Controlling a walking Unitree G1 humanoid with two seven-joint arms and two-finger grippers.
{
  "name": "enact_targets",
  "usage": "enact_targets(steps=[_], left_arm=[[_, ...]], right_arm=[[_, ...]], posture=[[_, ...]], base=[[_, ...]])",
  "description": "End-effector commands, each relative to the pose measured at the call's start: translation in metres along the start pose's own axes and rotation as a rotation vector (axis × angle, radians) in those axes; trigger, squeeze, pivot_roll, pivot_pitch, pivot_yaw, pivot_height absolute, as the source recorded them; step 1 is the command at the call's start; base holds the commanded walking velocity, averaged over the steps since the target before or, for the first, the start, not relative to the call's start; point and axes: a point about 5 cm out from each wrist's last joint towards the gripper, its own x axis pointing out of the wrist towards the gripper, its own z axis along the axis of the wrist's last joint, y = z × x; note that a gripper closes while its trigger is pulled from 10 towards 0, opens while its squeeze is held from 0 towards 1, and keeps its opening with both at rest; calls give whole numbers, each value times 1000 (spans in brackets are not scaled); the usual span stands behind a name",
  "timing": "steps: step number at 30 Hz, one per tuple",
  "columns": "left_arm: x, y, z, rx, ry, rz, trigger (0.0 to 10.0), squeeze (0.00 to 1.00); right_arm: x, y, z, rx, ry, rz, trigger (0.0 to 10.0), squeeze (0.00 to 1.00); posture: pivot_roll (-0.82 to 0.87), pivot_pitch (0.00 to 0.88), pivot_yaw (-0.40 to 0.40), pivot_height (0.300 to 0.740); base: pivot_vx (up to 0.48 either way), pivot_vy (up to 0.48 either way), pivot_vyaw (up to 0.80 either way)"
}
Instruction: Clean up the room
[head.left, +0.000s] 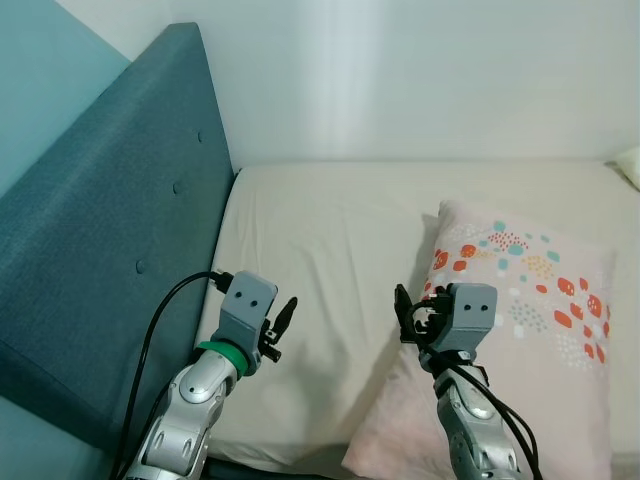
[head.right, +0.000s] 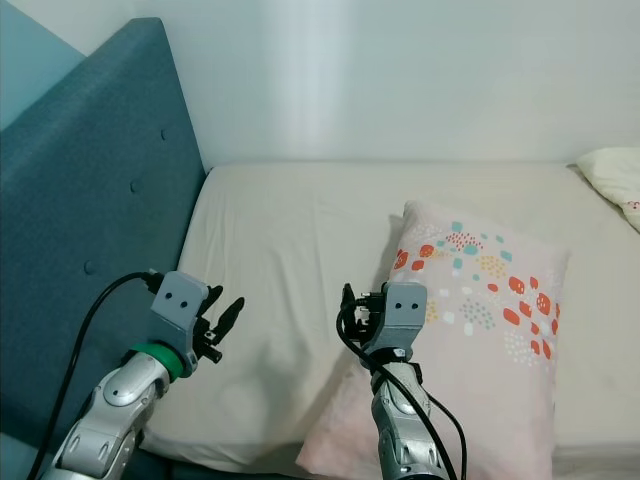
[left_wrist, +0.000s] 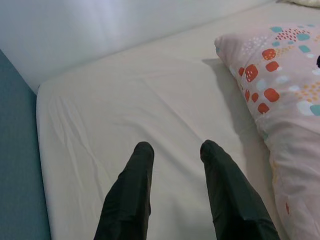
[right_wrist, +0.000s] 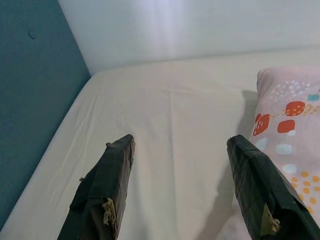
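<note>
Both grippers, left (left_wrist: 172, 150) & right (right_wrist: 180, 142), hover spread w/ nothing held over the bed (head.left: 320, 230); risk: right snags sheet beside pillow (head.left: 530, 300), not pillow.

Showing two silver, segmented metal arms, each ending in a boxy grey wrist block with two small dark round marks on its face. Wearing a green ring just behind the left block. Trailing a black cable off the left arm; carrying looped black cables down the right arm. Ending in the left gripper (head.left: 283, 322) and right gripper (head.left: 408, 312), each of two long black fingers; showing frayed, peeling wrap on the right fingers (right_wrist: 107, 197).
</note>
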Motion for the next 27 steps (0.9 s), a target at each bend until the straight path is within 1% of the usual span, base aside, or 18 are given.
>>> enact_targets(steps=[1,6,7,10,11,13,14,16,17,18,19,24,25,26,27], left_arm=[[-1,-3,-4,-1,18,-13,10000,0],[0,-3,-3,-3,17,-14,10000,0],[0,-3,-3,-2,17,-13,10000,0],[1,-3,-3,-2,16,-14,10000,0],[1,-3,-3,-2,16,-14,10000,0],[1,-4,-3,-1,17,-16,10000,0],[1,-4,-3,-1,17,-16,10000,0],[1,-3,-3,1,17,-17,10000,0],[1,-3,-3,1,17,-17,10000,0],[1,-3,-3,1,16,-17,10000,0],[1,-3,-3,1,16,-17,10000,0],[1,-2,-2,3,17,-18,10000,0],[1,-2,-2,3,17,-18,10000,0],[2,-1,1,3,16,-21,10000,0],[2,-1,2,3,15,-22,10000,0]], right_arm=[[-2,-4,0,-4,-1,-20,10000,0],[-2,-11,4,-28,-14,-39,10000,0],[-3,-16,6,-41,-24,-51,10000,0],[-4,-23,10,-57,-36,-70,10000,0],[-4,-23,10,-57,-36,-70,10000,0],[-6,-33,12,-78,-38,-112,10000,0],[-6,-33,12,-78,-38,-112,10000,0],[-8,-43,16,-105,-46,-150,10000,0],[-8,-43,16,-105,-46,-150,10000,0],[-11,-52,23,-131,-72,-193,10000,0],[-11,-52,23,-131,-72,-193,10000,0],[-29,-97,61,-304,-178,-371,10000,0],[-29,-97,61,-304,-178,-371,10000,0],[-40,-120,75,-379,-192,-448,10000,0],[-42,-126,78,-392,-194,-466,10000,0]], posture=[[-120,98,129,663],[-124,99,131,643],[-125,99,133,634],[-125,99,135,621],[-125,99,135,621],[-129,99,138,617],[-129,99,138,617],[-131,102,140,617],[-131,102,140,617],[-131,105,141,617],[-131,105,141,617],[-144,119,160,617],[-144,119,160,617],[-149,127,172,617],[-149,127,172,617]], base=[[0,0,0],[0,0,0],[0,0,0],[0,0,0],[0,0,0],[0,0,0],[0,0,0],[0,0,0],[0,0,0],[0,0,0],[0,0,0],[0,0,0],[0,0,0],[0,0,0],[0,0,0]])
